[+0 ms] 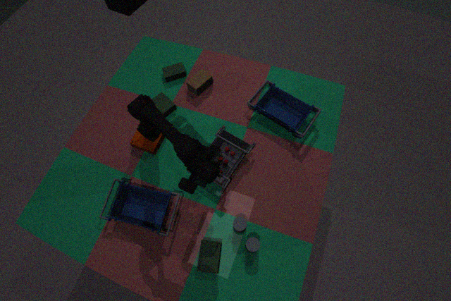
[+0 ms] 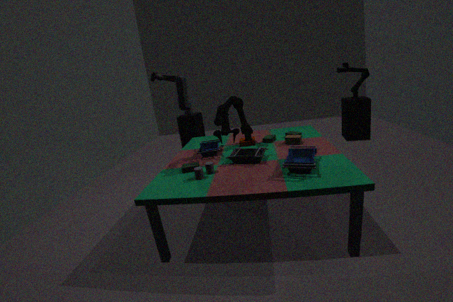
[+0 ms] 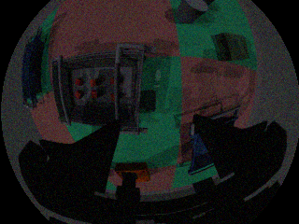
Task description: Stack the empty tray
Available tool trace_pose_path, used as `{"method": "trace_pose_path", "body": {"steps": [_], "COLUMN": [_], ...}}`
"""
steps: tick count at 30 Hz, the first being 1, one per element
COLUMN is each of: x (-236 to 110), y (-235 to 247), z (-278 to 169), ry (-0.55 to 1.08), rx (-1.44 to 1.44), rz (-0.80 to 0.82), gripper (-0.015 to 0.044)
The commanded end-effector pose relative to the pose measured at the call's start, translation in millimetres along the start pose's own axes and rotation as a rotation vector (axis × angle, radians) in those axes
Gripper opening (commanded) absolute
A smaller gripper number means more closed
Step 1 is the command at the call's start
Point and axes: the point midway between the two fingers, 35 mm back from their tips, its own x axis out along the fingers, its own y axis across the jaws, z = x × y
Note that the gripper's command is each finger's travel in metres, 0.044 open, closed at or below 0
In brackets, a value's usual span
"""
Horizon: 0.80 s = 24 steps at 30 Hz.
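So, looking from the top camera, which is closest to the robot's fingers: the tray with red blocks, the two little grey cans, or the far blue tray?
1. Tray with red blocks, right beside the open fingers.
2. Grey cans, toward the bottom.
3. Far blue tray, upper right.

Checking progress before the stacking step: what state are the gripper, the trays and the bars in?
gripper: open, holding nothing, near one end of the loaded tray.
loaded tray: on the table, red blocks inside, nothing stacked on it.
bar: seems to cross the tray's top; the other bar is too dim to tell.
upper-right blue tray: empty, bars out over its ends.
lower-left blue tray: empty, bars out over its ends.
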Motion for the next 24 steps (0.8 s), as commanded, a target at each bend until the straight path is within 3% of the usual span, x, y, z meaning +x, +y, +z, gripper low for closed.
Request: {"method": "trace_pose_path", "body": {"steps": [1, 7, 13, 24], "x": [7, 19, 32, 49], "y": [-44, -105, -133, -137], "z": [-38, -117, -202, -211], "ry": [0.005, 0.010, 0.019, 0.020], "rx": [-0.052, -0.131, -0.208, -0.217], "rz": [0.003, -0.003, -0.009, -0.010], "gripper": [0.0440, 0.0440, 0.0440, 0.0440]}}
